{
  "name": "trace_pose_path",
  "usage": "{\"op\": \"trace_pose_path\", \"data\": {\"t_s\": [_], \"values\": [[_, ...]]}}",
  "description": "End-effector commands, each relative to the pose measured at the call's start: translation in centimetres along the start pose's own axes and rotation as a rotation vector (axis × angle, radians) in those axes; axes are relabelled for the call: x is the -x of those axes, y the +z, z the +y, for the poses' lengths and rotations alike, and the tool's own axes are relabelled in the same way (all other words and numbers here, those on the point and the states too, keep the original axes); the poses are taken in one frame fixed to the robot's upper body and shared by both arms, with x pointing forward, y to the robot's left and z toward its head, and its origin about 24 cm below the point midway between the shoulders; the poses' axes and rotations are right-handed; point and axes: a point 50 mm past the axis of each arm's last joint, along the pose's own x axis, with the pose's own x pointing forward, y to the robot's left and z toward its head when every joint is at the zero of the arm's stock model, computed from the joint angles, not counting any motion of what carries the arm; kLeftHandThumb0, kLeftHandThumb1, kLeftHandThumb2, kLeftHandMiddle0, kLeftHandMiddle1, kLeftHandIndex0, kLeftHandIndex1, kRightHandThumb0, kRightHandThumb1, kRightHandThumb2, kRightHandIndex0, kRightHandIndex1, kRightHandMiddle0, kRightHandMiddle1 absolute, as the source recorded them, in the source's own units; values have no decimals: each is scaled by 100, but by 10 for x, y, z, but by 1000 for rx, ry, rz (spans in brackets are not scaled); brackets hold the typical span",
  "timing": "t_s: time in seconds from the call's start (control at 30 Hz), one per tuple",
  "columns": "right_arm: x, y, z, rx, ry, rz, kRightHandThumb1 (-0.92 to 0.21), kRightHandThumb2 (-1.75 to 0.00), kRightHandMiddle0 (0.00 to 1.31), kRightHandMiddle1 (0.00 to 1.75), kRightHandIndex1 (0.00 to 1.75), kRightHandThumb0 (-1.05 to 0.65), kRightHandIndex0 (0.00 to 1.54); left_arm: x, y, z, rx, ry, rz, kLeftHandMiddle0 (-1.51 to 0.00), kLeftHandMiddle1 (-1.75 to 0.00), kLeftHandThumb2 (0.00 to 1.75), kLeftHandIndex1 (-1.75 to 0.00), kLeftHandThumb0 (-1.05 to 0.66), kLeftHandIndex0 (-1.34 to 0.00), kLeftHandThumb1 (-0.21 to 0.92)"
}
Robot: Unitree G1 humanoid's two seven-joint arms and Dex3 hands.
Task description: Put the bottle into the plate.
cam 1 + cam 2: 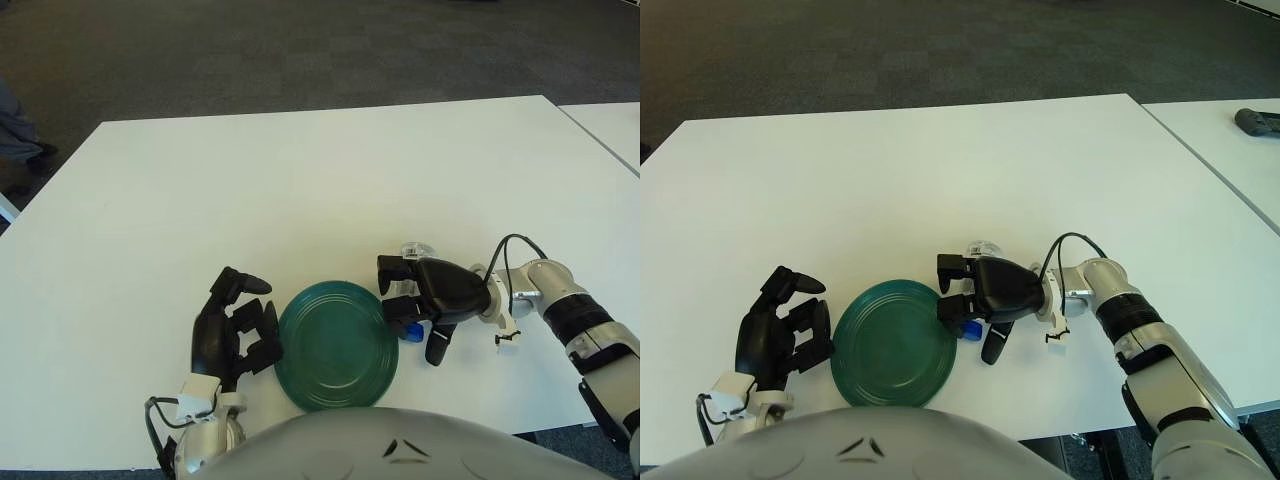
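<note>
The plate (337, 345) is round, dark green, with a shallow rim; it lies flat and empty near the white table's near edge, about mid-width. The bottle (414, 331) is small and clear with a blue cap, lying on its side just right of the plate's rim, cap end nearest. Most of it is hidden; only the cap and the clear far end show.

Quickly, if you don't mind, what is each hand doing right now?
Left hand: closed, holding nothing, left of the plate.
Right hand: closed on the bottle at the plate's right edge.
</note>
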Motion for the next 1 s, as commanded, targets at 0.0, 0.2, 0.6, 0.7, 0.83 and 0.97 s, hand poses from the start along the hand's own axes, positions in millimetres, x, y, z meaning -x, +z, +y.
{"op": "trace_pose_path", "data": {"t_s": [0.0,0.2,0.6,0.7,0.83,0.97], "values": [[0,-1,-1,17,6,-4,-51,-107,47,175,175,-42,92,0,-2,1,-4,2,17,-131,-175,129,-175,-48,-60,33],[1,-2,0,25,22,-3,-49,-109,47,175,175,-43,94,0,-1,0,-1,4,21,-131,-175,130,-175,-48,-61,33],[1,-2,-1,51,24,-14,-48,-111,49,175,175,-43,98,0,0,-1,5,-1,22,-131,-175,131,-175,-49,-61,32],[0,-2,-1,69,26,-25,-47,-112,49,175,175,-43,99,0,0,-1,4,1,23,-131,-175,131,-175,-49,-61,32],[0,-2,0,89,29,-39,-44,-116,51,175,175,-44,103,-1,0,-1,1,2,20,-131,-175,131,-175,-49,-61,32],[1,-3,0,113,33,-56,-41,-119,53,175,175,-45,107,0,0,-1,0,8,36,-131,-175,131,-175,-49,-62,32]]}}
